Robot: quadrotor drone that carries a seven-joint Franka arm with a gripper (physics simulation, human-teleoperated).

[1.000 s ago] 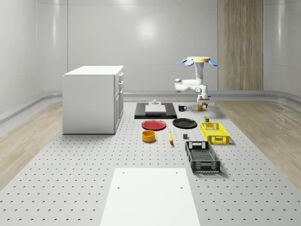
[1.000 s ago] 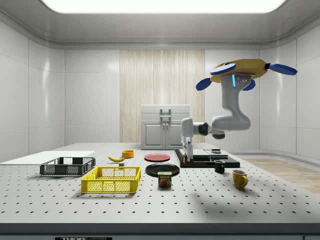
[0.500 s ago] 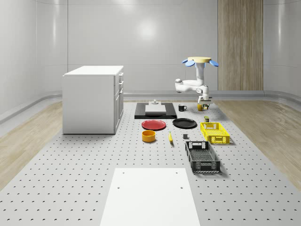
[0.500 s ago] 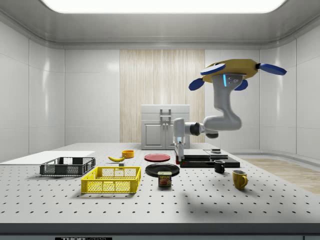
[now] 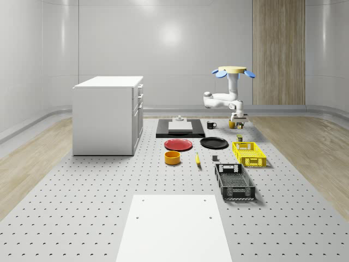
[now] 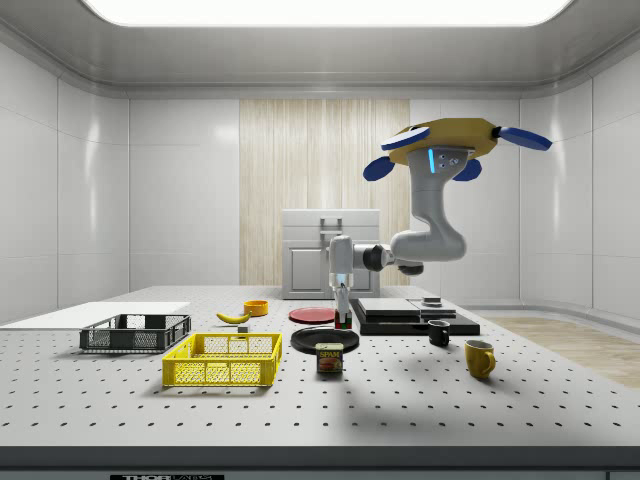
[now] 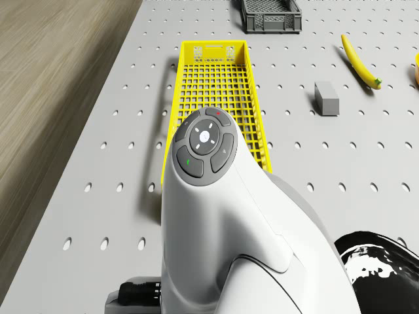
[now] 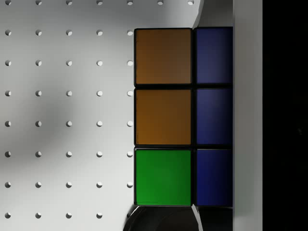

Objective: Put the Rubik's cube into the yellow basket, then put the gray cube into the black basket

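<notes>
My drone (image 6: 445,145) hovers over the table's far part, near the black plate (image 6: 325,338). The arm hangs below it, and my gripper (image 6: 343,316) is shut on the Rubik's cube (image 8: 163,118), held a little above the table. In the wrist view the cube shows orange, green and blue faces, with a pale finger (image 8: 248,115) against it. The yellow basket (image 7: 213,85) lies ahead of the drone, with the black basket (image 7: 270,16) beyond it. The gray cube (image 7: 326,98) lies on the table beside the yellow basket.
A banana (image 7: 360,60) lies past the gray cube. A Spam can (image 6: 329,358), a yellow mug (image 6: 479,357) and a black mug (image 6: 438,332) stand near the plate. A red plate (image 5: 178,144), an orange bowl (image 5: 172,157) and a white cabinet (image 5: 108,114) are further off.
The drone and arm have moved toward the side view's left, carrying the Rubik's cube from beside the black slab to over bare table beside the black plate, closer to the yellow basket.
</notes>
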